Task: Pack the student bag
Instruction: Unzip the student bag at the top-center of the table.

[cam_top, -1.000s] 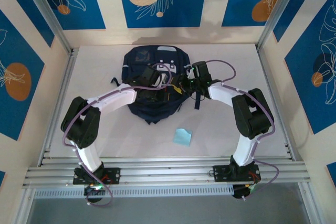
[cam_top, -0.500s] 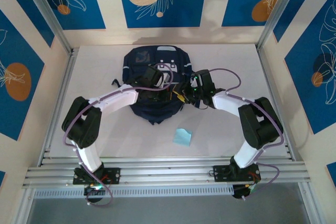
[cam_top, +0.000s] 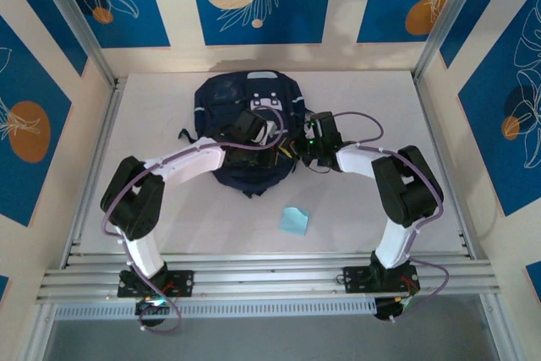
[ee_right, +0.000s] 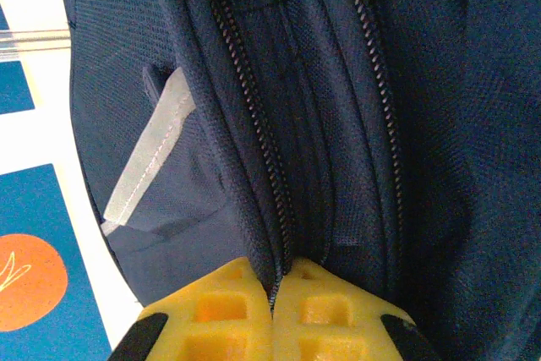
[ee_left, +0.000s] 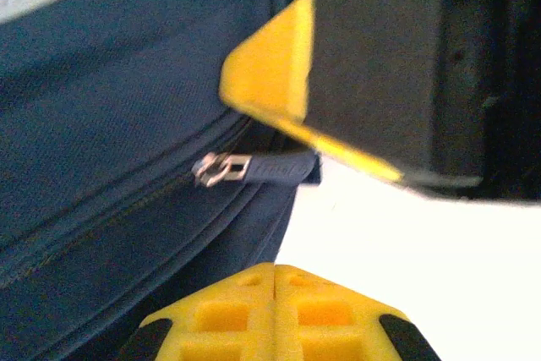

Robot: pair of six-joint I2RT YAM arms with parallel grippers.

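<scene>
The student bag [cam_top: 243, 106], dark navy with a grey front patch, lies flat at the table's centre back. My left gripper [cam_top: 267, 131] rests on its right half, its yellow fingertips [ee_left: 245, 314] shut together beside a dark fold, nothing visible between them. A silver zipper pull [ee_left: 221, 168] with a navy tab lies just ahead of it, under a yellow-and-black finger [ee_left: 355, 73] of the other arm. My right gripper [cam_top: 299, 148] is at the bag's right edge. In the right wrist view it [ee_right: 275, 292] is shut on the bag's zipper seam [ee_right: 254, 124].
A small light blue pad [cam_top: 294, 221] lies on the white table [cam_top: 380, 99] in front of the bag. A grey reflective strip [ee_right: 150, 156] crosses the bag's side. Aluminium frame posts and patterned walls stand close on three sides.
The right gripper has moved in onto the bag's right edge and closed on the zipper seam. The bag has shifted slightly. The left gripper has stayed shut on top of the bag.
</scene>
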